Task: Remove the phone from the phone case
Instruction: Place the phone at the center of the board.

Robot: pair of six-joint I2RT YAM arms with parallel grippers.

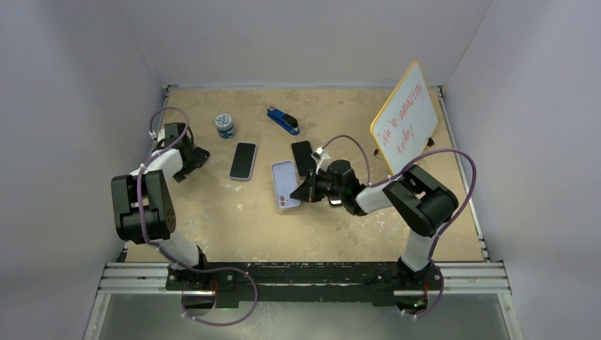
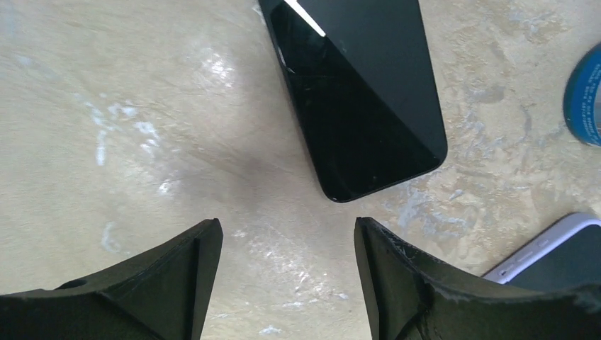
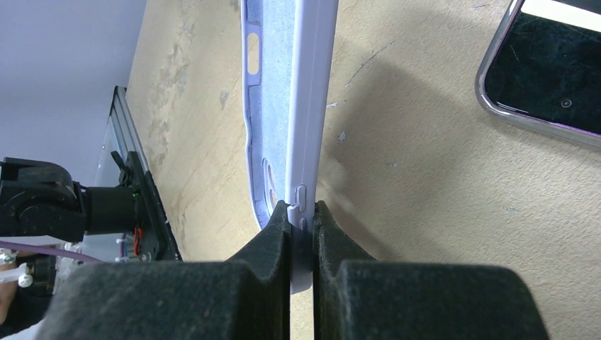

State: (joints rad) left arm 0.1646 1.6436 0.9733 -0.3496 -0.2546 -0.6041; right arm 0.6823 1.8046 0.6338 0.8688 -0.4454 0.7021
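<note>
The lilac phone case (image 1: 285, 183) is empty, with its inner side showing. My right gripper (image 1: 306, 190) is shut on its right long edge. In the right wrist view the case (image 3: 294, 85) stands edge-on, with its button edge pinched in my right gripper (image 3: 302, 209). A bare black phone (image 1: 304, 157) lies flat just behind the case. My left gripper (image 1: 195, 157) is open and empty at the far left, low over the table. In the left wrist view my left gripper (image 2: 287, 234) has a black phone (image 2: 354, 92) ahead of it, untouched.
A second phone in a pale case (image 1: 243, 161) lies left of centre, and also shows in the left wrist view. A blue-lidded jar (image 1: 225, 125) and a blue stapler (image 1: 283, 120) sit at the back. A whiteboard (image 1: 405, 119) stands at the back right.
</note>
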